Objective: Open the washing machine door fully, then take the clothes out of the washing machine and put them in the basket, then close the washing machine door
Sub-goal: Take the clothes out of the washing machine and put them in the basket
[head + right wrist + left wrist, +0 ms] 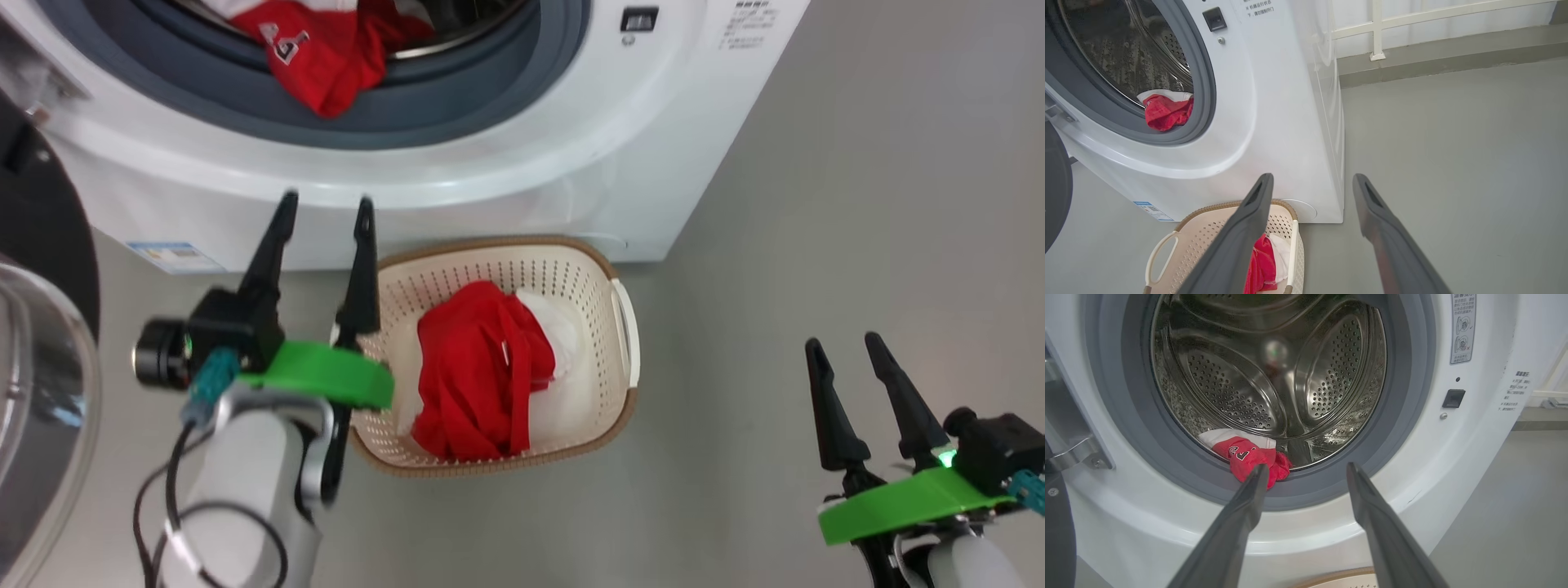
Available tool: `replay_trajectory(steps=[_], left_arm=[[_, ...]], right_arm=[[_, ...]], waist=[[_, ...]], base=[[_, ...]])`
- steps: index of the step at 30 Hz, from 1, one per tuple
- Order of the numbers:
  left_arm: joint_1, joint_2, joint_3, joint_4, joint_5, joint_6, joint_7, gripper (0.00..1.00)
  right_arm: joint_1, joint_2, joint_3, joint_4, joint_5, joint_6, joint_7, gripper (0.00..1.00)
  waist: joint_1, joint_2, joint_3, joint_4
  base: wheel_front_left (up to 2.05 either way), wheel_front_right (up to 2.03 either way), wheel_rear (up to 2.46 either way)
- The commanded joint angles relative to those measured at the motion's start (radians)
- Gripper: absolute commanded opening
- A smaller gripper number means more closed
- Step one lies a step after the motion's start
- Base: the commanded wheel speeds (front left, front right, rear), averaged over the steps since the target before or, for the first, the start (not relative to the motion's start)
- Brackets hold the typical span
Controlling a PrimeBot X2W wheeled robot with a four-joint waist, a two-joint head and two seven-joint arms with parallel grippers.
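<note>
Hovering before the washing machine (pixel 571 163), your left gripper (pixel 326 200) has its fingers spread, nothing held. Beyond its tips: red garment with white trim (pixel 1245 453), draped over the grey seal (pixel 1314 490) at the drum mouth. Just right of that gripper: basket (pixel 608 273), holding red clothes (pixel 473 367) and a white cloth (pixel 563 327). To its left, the washing machine door (pixel 49 237) stands open. Your right gripper (pixel 841 341), well right of the basket, is also spread, empty.
</note>
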Motion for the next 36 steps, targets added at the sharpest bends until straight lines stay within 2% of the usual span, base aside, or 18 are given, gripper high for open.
replay_trajectory(steps=[1, 9, 16, 24, 31, 36], left_arm=[[-0.067, 0.014, 0.019, 0.007, 0.015, 0.014, -0.005, 1.0], [-0.314, 0.014, 0.029, 0.151, 0.056, 0.021, -0.005, 1.0], [-0.474, 0.014, 0.037, 0.282, 0.077, 0.041, -0.005, 1.0], [-0.654, 0.038, 0.074, 0.41, 0.104, 0.091, -0.005, 1.0], [-0.765, 0.095, 0.08, 0.509, 0.15, 0.161, -0.005, 1.0], [-0.822, 0.125, 0.081, 0.599, 0.164, 0.193, -0.005, 1.0]], right_arm=[[-0.032, -0.012, 0.033, -0.025, 0.002, 0.007, -0.006, 1.0], [-0.108, -0.013, 0.068, -0.025, 0.017, 0.007, -0.006, 1.0], [-0.15, -0.02, 0.093, -0.023, 0.027, 0.007, -0.006, 1.0], [-0.206, -0.017, 0.119, -0.019, 0.04, 0.007, -0.006, 1.0], [-0.232, -0.01, 0.14, -0.01, 0.051, 0.007, -0.006, 1.0], [-0.241, -0.002, 0.15, -0.008, 0.055, 0.007, -0.006, 1.0]], waist=[[0.0, 0.0, 0.097, -0.022], [0.0, 0.0, 0.221, -0.05], [0.0, 0.0, 0.286, -0.057], [0.0, 0.0, 0.349, -0.085], [0.0, 0.0, 0.381, -0.118], [0.0, 0.0, 0.392, -0.139]], base=[[0.0, 0.0, 0.0], [0.0, 0.0, 0.0], [0.0, 0.0, 0.0], [0.0, 0.0, 0.0], [0.0, 0.0, 0.0], [0.0, 0.0, 0.0]])
